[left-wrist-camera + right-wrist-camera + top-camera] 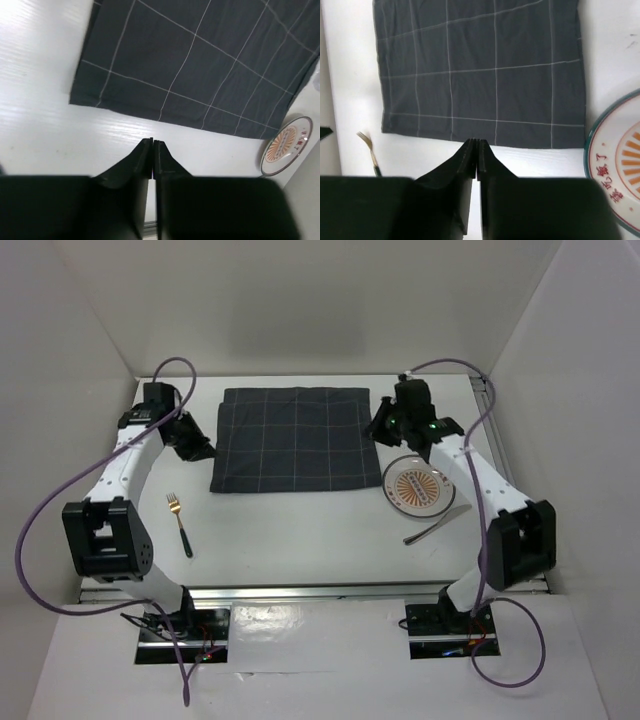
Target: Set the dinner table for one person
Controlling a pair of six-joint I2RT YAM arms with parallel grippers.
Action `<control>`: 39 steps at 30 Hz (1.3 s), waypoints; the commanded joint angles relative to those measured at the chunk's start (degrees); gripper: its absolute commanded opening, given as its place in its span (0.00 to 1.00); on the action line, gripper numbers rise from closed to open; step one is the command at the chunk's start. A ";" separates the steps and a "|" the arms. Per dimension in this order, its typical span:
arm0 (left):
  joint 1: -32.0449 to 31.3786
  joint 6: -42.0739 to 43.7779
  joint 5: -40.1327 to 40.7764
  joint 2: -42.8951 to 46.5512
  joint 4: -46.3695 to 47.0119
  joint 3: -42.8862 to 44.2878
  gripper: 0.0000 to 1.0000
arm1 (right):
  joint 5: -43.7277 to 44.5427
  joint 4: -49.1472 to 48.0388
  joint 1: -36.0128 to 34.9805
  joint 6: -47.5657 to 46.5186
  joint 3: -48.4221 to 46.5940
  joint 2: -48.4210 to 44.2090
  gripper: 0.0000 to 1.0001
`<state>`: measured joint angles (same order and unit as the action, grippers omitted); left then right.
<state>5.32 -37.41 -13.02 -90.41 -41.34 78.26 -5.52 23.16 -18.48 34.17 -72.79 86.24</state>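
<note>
A dark grey checked placemat (295, 440) lies flat at the back middle of the white dinner table (300, 530). My left gripper (203, 451) hovers just off the mat's left edge; in its wrist view the jaws (152, 141) are shut with nothing between them, the placemat (200, 65) beyond. My right gripper (381, 430) sits at the mat's right edge, beside a round plate (418, 485) with an orange sunburst. Its jaws (475, 141) are shut and empty too, near the edge of the placemat (480, 70), with the plate (620, 165) to the right.
A gold-tined fork (180, 523) with a dark handle lies on the left of the table, also visible as the fork (369, 145) in the right wrist view. A silver utensil (437, 527) lies just in front of the plate. White walls enclose the table on three sides.
</note>
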 commanded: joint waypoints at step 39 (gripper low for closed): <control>-6.64 -2.76 6.07 -13.93 3.46 -17.43 0.00 | 7.01 5.49 -8.15 1.69 9.95 20.29 0.01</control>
<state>-1.17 -40.88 -9.72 -104.97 -33.45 65.56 -2.00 23.88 -26.04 36.16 -65.49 106.17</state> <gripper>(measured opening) 0.041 0.081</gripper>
